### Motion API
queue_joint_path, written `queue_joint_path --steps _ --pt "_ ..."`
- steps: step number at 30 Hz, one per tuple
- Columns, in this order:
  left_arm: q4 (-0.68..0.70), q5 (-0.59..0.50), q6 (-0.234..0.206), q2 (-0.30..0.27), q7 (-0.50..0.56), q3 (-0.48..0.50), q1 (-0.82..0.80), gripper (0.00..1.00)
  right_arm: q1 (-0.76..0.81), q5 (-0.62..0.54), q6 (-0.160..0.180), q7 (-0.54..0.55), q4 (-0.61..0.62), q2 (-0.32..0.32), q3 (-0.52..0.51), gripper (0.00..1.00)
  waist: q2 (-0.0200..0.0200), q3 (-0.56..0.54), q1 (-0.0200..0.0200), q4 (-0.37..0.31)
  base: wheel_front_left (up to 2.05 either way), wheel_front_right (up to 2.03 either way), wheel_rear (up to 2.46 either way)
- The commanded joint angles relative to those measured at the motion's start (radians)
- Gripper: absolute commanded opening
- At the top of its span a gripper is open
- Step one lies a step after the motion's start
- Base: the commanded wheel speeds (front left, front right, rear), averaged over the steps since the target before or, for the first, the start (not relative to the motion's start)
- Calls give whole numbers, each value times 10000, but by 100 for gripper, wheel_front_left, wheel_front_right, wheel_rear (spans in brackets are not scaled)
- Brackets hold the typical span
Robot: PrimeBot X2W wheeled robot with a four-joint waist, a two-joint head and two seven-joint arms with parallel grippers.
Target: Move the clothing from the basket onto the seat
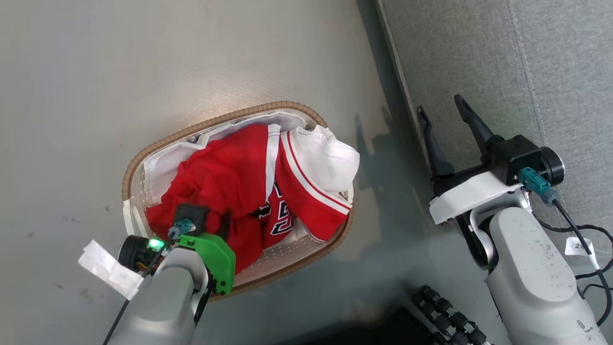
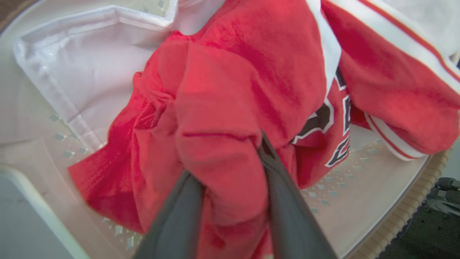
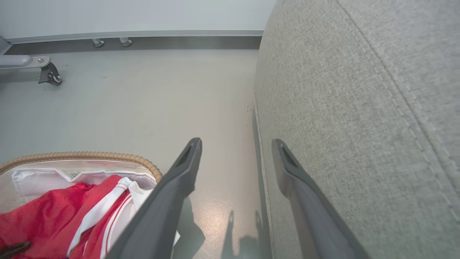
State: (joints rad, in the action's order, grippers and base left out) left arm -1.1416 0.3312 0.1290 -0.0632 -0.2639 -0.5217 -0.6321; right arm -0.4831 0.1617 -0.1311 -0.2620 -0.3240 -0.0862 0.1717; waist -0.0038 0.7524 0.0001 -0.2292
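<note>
Lying heaped mid-frame in the oval white perforated brown-rimmed basket (image 1: 127, 179): red sports clothing (image 1: 225, 167) | left gripper (image 2: 226, 158) part-open astride a fold, hold unclear | right gripper (image 1: 440, 108) wide, empty, by grey fabric seat (image 1: 479, 57), right | risk: shallow pinch slips, cloth drops.

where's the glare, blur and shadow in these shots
Head view: warm glare on the floor above the laundry basket, and the right end effector casts dark shadows beside the couch seat. Left wrist view: the left end effector looks blurred up close, the red clothing clearer. Right wrist view: soft finger shadows and a faint sheen on the floor.
</note>
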Motion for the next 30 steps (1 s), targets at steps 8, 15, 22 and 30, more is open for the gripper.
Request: queue_joint_path --steps 8,15,22,30 --pt "216 1027 26 -487 -7 -40 425 0 207 87 6 -40 -240 10 53 100 38 -1145 -1 178 0 0 0" --pt "1427 961 -108 -501 -7 904 1477 0 633 160 7 -40 -572 -79 289 100 38 -2759 -1 635 0 0 0" --pt "3202 437 -44 -296 -10 1809 2456 0 1263 280 7 -40 -862 -135 650 100 38 -4184 -1 1102 0 0 0" --pt "5274 -281 17 -44 -9 2426 3148 0 2003 400 8 -40 -1115 -315 1077 100 38 -5610 -1 1583 0 0 0"
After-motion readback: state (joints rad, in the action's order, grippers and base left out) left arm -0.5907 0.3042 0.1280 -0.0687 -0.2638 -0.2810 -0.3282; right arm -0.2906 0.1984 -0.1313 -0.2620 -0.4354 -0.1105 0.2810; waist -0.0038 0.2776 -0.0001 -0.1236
